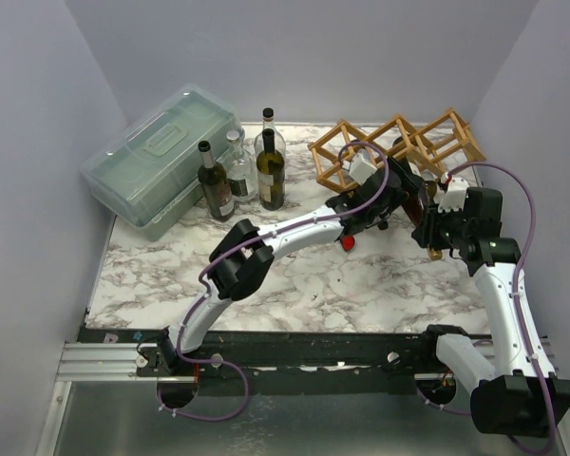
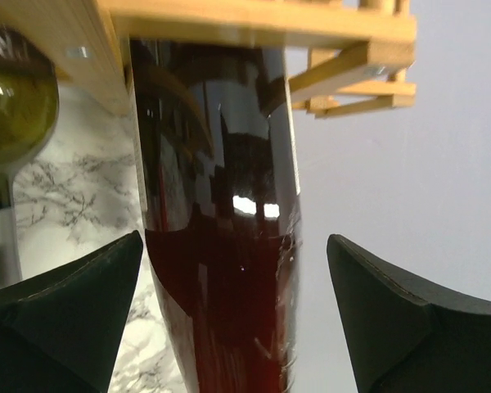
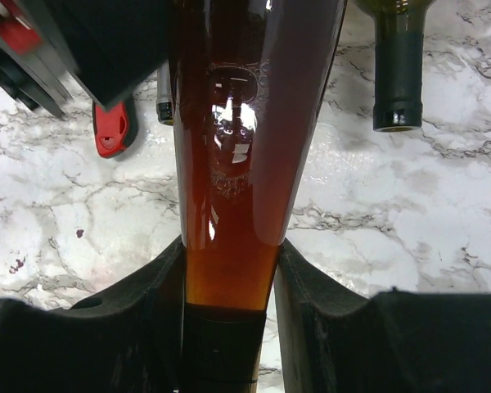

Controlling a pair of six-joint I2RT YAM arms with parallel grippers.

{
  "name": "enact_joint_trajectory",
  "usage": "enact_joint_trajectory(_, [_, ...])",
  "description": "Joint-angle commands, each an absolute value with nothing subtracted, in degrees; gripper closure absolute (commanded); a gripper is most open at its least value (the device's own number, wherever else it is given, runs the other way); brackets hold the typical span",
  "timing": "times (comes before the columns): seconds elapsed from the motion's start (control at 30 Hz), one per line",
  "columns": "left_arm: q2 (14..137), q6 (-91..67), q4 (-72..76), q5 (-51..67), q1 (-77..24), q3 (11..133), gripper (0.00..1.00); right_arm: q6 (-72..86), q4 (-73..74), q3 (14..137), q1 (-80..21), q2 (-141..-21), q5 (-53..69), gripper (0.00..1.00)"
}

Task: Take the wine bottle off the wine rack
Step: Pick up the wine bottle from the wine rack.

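The light-brown wooden wine rack [image 1: 399, 142] stands at the back right; its slats show in the left wrist view [image 2: 254, 20]. A dark amber wine bottle [image 1: 413, 195] lies in it, pointing toward the near side. My left gripper [image 1: 389, 198] is open around the bottle's body [image 2: 221, 205], with its left finger [image 2: 74, 319] close to the glass and its right finger [image 2: 409, 319] apart. My right gripper [image 1: 429, 228] is shut on the bottle's neck [image 3: 229, 188], both fingers [image 3: 139, 319] pressed against it just above the dark capsule.
A second, green bottle [image 3: 397, 74] lies beside it, also seen in the left wrist view [image 2: 12, 106]. A small red object [image 1: 348, 242] lies on the marble table [image 1: 294, 285]. Four upright bottles [image 1: 239, 171] and a translucent lidded box [image 1: 161, 157] stand at the back left.
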State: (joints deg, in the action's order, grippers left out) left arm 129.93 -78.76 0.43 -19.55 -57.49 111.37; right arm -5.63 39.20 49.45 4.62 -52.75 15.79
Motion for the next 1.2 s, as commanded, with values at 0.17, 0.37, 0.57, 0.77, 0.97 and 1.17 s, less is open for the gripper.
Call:
enact_joint_trajectory(0.17, [133.68, -80.46, -6.41, -18.26, -59.67, 115.09, 0.04, -8.67, 30.67, 54.51, 3.82, -50.91, 28.31, 1.00])
enact_joint_trajectory(0.37, [134.80, -79.84, -7.46, -18.53, -59.59, 118.28, 0.07, -8.94, 30.76, 54.37, 3.78, -50.73, 27.65, 1.00])
enact_joint_trajectory(0.57, [134.50, -79.90, -7.69, -19.41, -59.58, 119.09, 0.17, -9.07, 31.32, 54.85, 3.79, -50.50, 26.22, 1.00])
enact_joint_trajectory(0.77, [132.50, -78.97, -7.58, -21.32, -59.59, 118.17, 0.32, -9.07, 32.19, 55.56, 3.85, -50.14, 26.03, 1.00])
enact_joint_trajectory(0.97, [130.13, -77.12, -5.50, -22.85, -59.59, 115.41, 0.52, -9.04, 33.45, 56.27, 3.85, -49.74, 28.49, 1.00])
enact_joint_trajectory(1.17, [127.34, -74.83, -2.01, -23.42, -59.68, 112.46, 0.69, -9.03, 35.11, 58.09, 3.79, -49.62, 29.63, 1.00])
